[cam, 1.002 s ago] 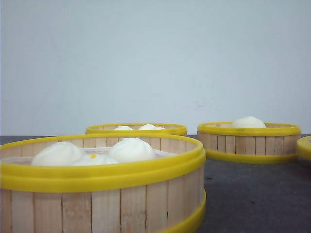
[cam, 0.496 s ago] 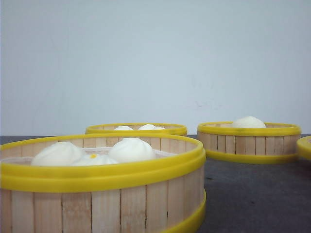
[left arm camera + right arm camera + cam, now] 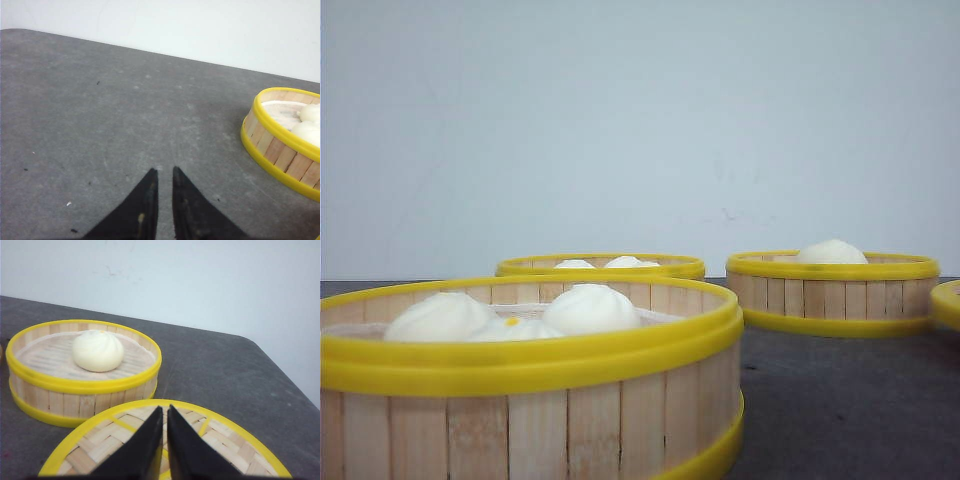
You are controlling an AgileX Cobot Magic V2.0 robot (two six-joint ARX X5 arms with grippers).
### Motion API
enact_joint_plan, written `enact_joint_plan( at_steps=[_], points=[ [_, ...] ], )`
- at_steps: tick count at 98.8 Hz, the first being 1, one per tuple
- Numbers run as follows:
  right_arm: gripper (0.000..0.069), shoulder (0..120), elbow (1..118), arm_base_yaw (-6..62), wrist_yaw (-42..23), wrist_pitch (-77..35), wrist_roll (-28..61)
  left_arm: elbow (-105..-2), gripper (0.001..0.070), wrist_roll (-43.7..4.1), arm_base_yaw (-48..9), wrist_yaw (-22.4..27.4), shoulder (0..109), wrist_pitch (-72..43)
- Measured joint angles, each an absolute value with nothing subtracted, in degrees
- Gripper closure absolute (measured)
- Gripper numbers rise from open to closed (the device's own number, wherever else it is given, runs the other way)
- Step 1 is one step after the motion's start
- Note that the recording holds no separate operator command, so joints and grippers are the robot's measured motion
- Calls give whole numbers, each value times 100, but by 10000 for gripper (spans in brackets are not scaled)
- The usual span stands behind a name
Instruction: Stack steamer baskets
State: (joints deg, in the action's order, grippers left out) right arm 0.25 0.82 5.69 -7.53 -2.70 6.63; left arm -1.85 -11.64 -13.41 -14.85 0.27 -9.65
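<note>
Resting on matte grey table (image 3: pixel 100 115): round slat-walled steamer baskets (image 3: pixel 530 400), glossy yellow rims, smooth white buns (image 3: pixel 97 351). Left gripper (image 3: pixel 164 172), right gripper (image 3: pixel 165 412): black tapered jaws nearly together, empty.

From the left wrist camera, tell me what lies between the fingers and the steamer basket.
Nothing: in the left wrist view only bare grey table separates the left fingers from the steamer basket.

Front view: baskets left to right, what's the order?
Near basket with three buns → far basket behind it → one-bun basket → rim of a fourth basket at the right edge.
</note>
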Motion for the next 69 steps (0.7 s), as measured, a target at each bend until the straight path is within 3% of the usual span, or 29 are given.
enact_joint_plan(
  at_steps=[50,69],
  points=[
    [680,25,82,569,-753,-183,659,-185,684,-1184,-1341,-1472,30,-943],
    [680,25,82,569,-709,582,47,-191,684,-2010,-1341,-1396,30,-777]
  ],
)
